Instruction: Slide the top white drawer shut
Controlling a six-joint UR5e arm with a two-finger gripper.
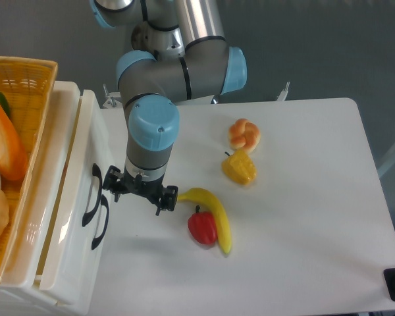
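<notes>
Top white drawer (66,197) glossy plastic, at table's (303,197) left edge, under yellow woven basket (20,79); black curved handle (91,196) on front. Gripper (139,197) hangs just beside handle; fingers are open. Banana (214,210), red pepper (202,228) nearby.

A white table (303,217) with rounded corners carries four pieces of play food and, at its left edge, a white cabinet (69,263). Near the middle lie a banana (214,212) and a red pepper (202,227), the pepper tucked against the banana's inner curve and touching it. Further back sit a yellow pepper (239,168) and, just behind it, an orange pastry (244,135), the two close together and apart from the banana.
</notes>
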